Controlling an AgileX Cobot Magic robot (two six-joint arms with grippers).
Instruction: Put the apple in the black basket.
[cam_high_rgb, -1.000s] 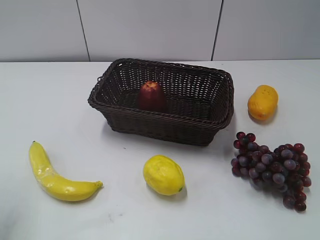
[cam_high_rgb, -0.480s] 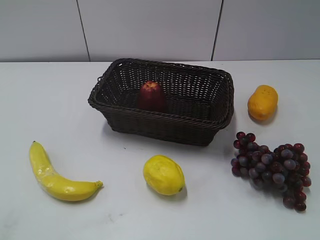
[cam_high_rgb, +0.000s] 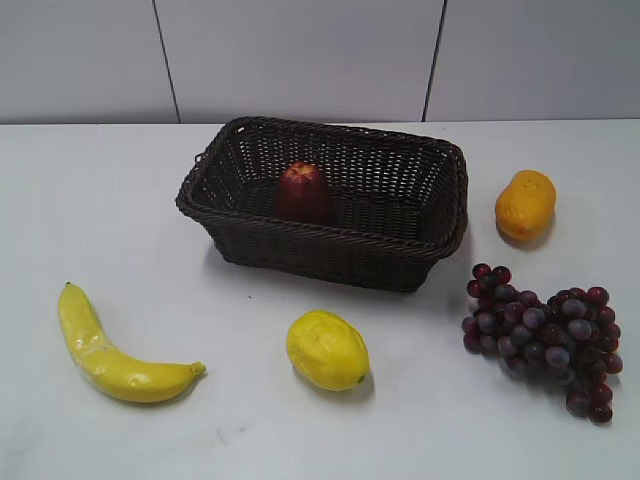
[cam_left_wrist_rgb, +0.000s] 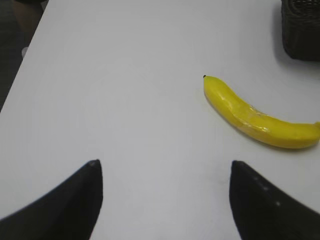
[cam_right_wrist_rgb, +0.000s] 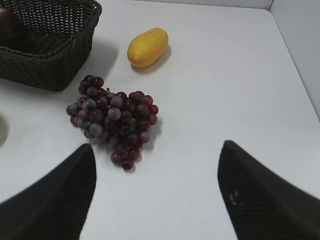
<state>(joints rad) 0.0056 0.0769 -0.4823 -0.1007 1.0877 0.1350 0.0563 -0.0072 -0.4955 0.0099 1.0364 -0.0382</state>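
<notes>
The dark red apple (cam_high_rgb: 303, 192) stands upright inside the black basket (cam_high_rgb: 340, 255), left of the basket's middle; a sliver of it also shows in the right wrist view (cam_right_wrist_rgb: 11, 31). The basket's corner shows in the left wrist view (cam_left_wrist_rgb: 301, 30) and the right wrist view (cam_right_wrist_rgb: 55, 55). Neither gripper shows in the exterior view. My left gripper (cam_left_wrist_rgb: 163, 165) is open and empty over bare table, near the banana. My right gripper (cam_right_wrist_rgb: 157, 147) is open and empty over bare table, just in front of the grapes.
A yellow banana (cam_high_rgb: 105, 350) lies front left, a lemon (cam_high_rgb: 327, 350) front centre, a purple-red grape bunch (cam_high_rgb: 545, 335) front right, and an orange-yellow fruit (cam_high_rgb: 525, 205) right of the basket. A white wall stands behind the table.
</notes>
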